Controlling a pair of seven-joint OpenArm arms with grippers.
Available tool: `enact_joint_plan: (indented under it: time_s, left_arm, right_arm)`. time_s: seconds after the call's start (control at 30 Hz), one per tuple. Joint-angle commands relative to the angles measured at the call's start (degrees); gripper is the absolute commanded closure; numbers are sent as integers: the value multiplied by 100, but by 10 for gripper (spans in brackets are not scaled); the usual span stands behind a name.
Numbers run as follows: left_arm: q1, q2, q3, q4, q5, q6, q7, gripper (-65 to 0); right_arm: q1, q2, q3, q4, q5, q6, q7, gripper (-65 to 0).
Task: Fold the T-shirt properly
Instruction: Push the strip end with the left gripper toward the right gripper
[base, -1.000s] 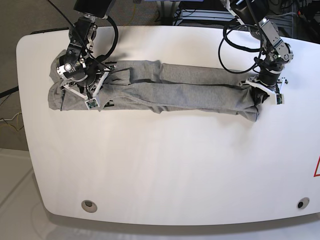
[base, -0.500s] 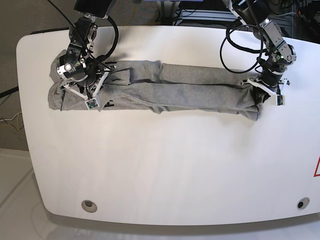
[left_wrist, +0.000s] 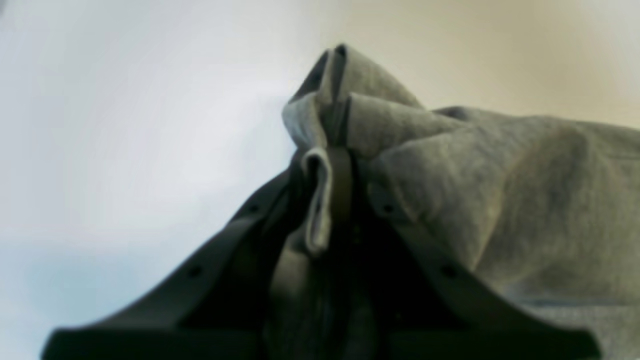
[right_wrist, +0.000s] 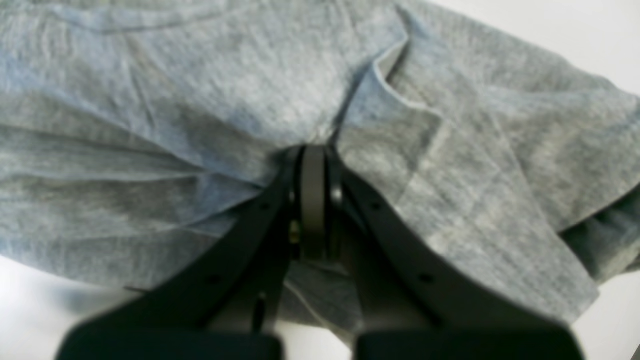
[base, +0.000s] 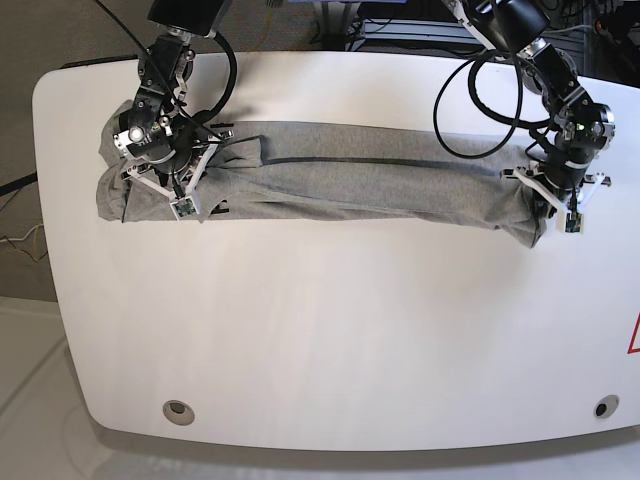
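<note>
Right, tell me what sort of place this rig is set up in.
Most likely a robotics lab or test workspace, not a home. Two robot arms stand at the far edge of a plain white table with a grey T-shirt stretched between them. Loose black cables and dark equipment sit on the floor behind it.

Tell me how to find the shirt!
Look at the big white table. Along its far side lies the T-shirt, a long grey cloth band stretched between the two robot arms. It is the only soft, wrinkly thing there.
</note>
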Motion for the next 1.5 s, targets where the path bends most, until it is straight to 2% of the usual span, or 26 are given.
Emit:
enact_joint_plan:
  time_s: [0.0, 0.33, 0.57, 0.83, 1.27, 1.47]
  left_arm:
    - [-69, 27, 137, 345, -83, -1, 80, -18]
    - [-43, 537, 709, 723, -48, -1, 141, -18]
    - [-8, 545, 1157, 740, -66, -1, 141, -18]
    - [151, 545, 2001, 714, -145, -1, 264, -18]
    - [643, 545, 3249, 705, -1771, -1, 229, -18]
    - [722, 545, 3759, 705, -2140, -1, 220, -18]
  right_arm:
    - [-86, -25, -17, -120, -169, 78, -367, 0]
    - [-86, -33, -17, -120, -169, 78, -367, 0]
    - [-86, -33, -17, -120, -169, 78, -367, 0]
    - [-86, -42, -17, -120, -169, 78, -367, 0]
    - [-86, -51, -17, -129, -161, 78, -367, 0]
    - [-86, -51, -9, -129, -161, 78, -367, 0]
